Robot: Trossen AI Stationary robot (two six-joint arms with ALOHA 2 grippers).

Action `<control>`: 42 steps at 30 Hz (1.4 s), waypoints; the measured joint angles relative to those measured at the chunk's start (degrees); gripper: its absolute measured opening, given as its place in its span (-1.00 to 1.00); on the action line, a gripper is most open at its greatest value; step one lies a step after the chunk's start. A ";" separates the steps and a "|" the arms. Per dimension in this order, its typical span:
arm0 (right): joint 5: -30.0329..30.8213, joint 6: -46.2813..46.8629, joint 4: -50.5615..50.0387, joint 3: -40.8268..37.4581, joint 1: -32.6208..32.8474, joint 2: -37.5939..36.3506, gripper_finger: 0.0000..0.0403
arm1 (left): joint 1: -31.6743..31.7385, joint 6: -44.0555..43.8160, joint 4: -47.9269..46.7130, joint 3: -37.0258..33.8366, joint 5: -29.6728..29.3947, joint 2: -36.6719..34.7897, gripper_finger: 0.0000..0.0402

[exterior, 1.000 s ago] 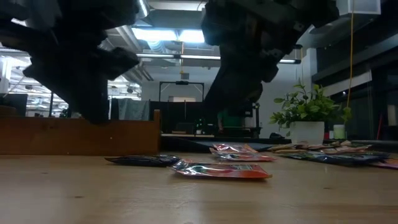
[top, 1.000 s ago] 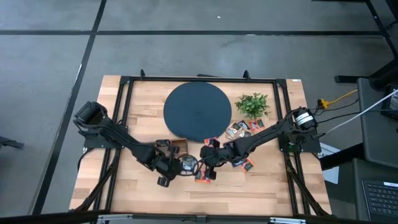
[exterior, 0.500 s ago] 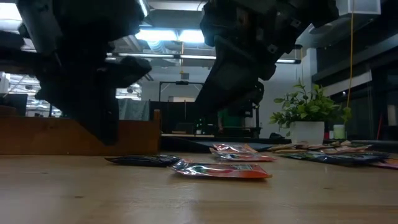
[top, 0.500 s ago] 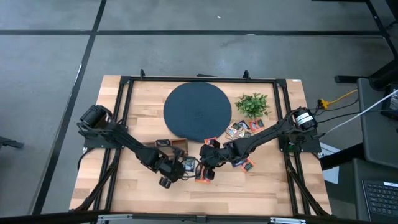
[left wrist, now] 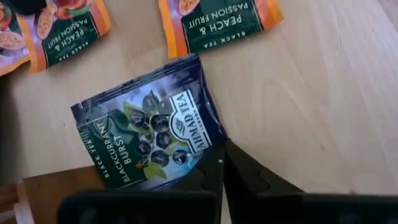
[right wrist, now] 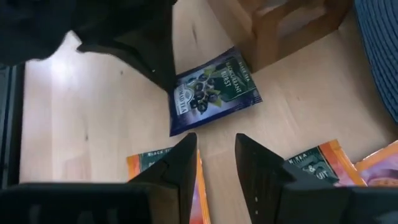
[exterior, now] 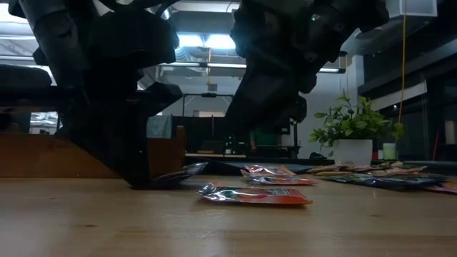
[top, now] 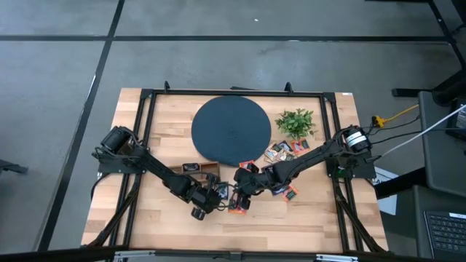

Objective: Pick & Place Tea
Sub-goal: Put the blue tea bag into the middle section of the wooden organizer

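Left tool [top: 215, 195] lowered, wooden table [top: 306, 218], ceiling lights [exterior: 191, 40]

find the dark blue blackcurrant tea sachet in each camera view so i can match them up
High view: partly visible at the left gripper's fingers, beside the wooden box.
Low view: the dark blue sachet is left of centre, one edge tilted up off the table at the left gripper's tip.
Left wrist view: centre, its corner pinched in the shut fingers.
Right wrist view: upper middle.
Shared landmark: the orange peach sachet next to it.
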 joint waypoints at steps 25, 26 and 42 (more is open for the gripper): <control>-4.82 11.08 6.14 -0.04 -3.36 5.56 0.09 | -0.41 -0.66 1.39 -0.28 -2.62 0.09 -0.99; -4.82 11.08 6.12 -0.04 -3.36 5.56 0.09 | -0.30 -0.88 1.73 -0.28 -2.70 0.09 -0.99; -4.80 13.14 2.64 -0.04 -3.54 5.56 -0.03 | 0.52 -1.05 5.94 -0.37 -4.69 0.31 -0.99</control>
